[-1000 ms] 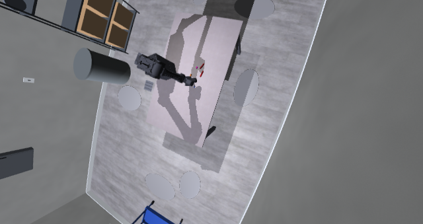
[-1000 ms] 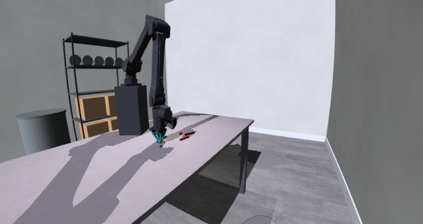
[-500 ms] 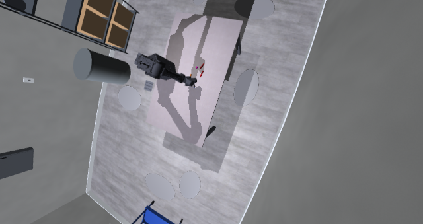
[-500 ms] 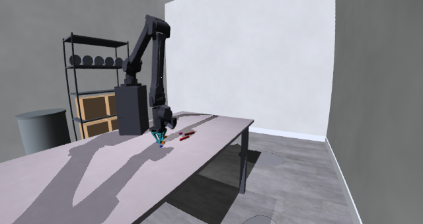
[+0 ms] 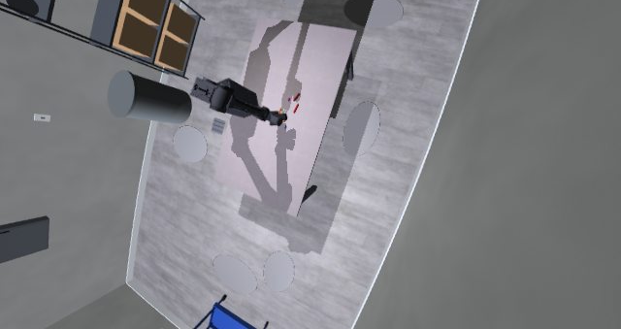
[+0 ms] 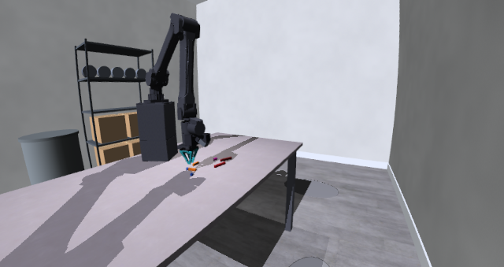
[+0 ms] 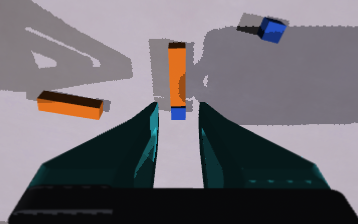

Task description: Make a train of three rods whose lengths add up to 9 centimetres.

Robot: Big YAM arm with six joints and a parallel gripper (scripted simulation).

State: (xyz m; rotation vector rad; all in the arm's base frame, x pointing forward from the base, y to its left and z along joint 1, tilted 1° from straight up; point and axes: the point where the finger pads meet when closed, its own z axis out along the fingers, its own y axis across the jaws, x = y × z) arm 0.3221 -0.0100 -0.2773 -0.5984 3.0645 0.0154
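My gripper (image 6: 189, 163) (image 7: 178, 111) is open and empty, its teal fingertips apart above an orange rod and a blue rod. That orange rod (image 6: 192, 169) (image 7: 177, 70) lies flat. The blue rod (image 6: 187, 168) (image 7: 178, 114) lies at its near end in the wrist view, in line, with no gap that I can see. A second orange rod (image 6: 196, 163) (image 7: 70, 107) lies apart, turned crosswise, at the wrist view's left. Another blue rod (image 6: 191, 174) (image 7: 272, 30) lies apart at its upper right. A magenta rod (image 5: 289, 99) (image 6: 215, 159) and two red rods (image 5: 297, 97) (image 6: 220, 165) lie farther along the table.
The table (image 5: 317, 52) (image 6: 252, 157) carries the arm's broad shadows. The arm's dark pedestal (image 6: 155, 133) stands at the table's side, with a grey barrel (image 5: 155, 98) (image 6: 53, 157) and shelves beyond. The table's long open edge lies past the red rods.
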